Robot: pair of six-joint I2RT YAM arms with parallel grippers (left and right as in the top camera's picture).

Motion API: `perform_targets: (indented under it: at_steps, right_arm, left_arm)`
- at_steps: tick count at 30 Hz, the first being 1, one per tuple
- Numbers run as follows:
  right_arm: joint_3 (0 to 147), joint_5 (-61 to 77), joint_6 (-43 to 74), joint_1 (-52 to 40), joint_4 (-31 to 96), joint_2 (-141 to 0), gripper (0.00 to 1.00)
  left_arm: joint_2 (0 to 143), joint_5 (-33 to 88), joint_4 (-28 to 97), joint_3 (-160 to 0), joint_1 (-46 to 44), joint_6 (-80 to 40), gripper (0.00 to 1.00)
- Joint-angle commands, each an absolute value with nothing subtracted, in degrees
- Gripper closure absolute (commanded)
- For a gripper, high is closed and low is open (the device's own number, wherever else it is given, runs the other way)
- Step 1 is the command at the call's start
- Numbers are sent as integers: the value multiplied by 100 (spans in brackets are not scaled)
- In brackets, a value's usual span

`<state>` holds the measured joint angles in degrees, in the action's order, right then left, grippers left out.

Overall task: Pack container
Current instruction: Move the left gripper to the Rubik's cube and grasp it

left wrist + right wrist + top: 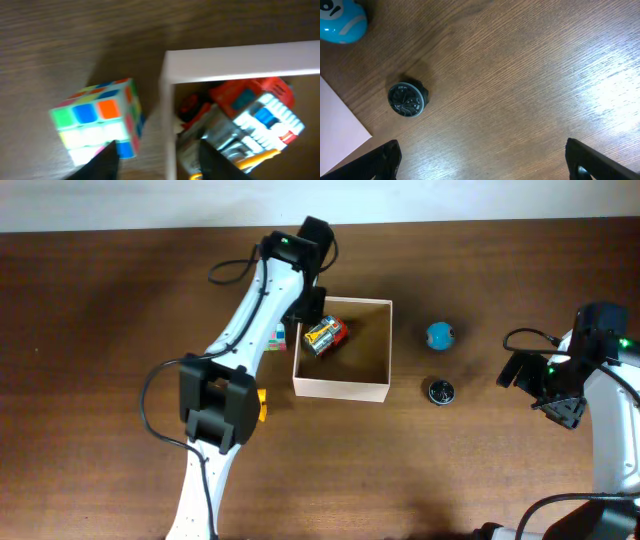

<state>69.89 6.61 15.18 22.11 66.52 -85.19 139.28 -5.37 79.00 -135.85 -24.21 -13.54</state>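
Note:
The container, a square cardboard box with white walls and tan inside, sits mid-table. A red, white and orange toy truck lies in its far left corner; it also shows in the left wrist view. My left gripper is open and empty, straddling the box's left wall. A colour cube lies outside that wall, also visible in the overhead view. My right gripper is open and empty over bare table at the right.
A blue ball toy and a small dark round disc lie right of the box; both show in the right wrist view, ball and disc. An orange object peeks from under the left arm.

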Motion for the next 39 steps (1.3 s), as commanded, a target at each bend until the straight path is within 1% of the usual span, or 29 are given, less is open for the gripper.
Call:
perform_targets:
  at_steps: [1,4,7,15,23,29,36,38,39]
  right_arm:
    - [7078,690,1507,2252,6670,-8497,1]
    - [7078,690,1509,2252,6670,-8497,1]
    - [7078,690,1507,2252,6670,-8497,1]
    - [7078,692,1509,2252,6667,-8497,1]
    - [7078,694,1509,2252,6674,-8497,1]
    - [7078,711,1509,2252,6713,-8497,1]
    - [7078,714,1509,2252,6716,-8497,1]
    - [7078,714,1509,2252,6733,-8497,1]
    - [7078,714,1509,2252,6737,-8497,1]
  left_arm:
    - [13266,-755,7972,-13828,-2174,-1404,36]
    - [13047,-753,7979,-13828,-2027,-1406,27]
    - [13015,-738,7977,-13826,-1817,-1406,24]
    - [13061,-255,7612,-13327,-1559,-1253,24]
    - [13061,19,6794,-12009,-1575,-1203,24]
    - [13061,27,6372,-11375,-1575,-1208,24]
    - [13061,30,5948,-10993,-1575,-1203,25]
    - [13061,34,5907,-10912,-1575,-1205,27]
    - [13061,27,5867,-10877,-1575,-1205,30]
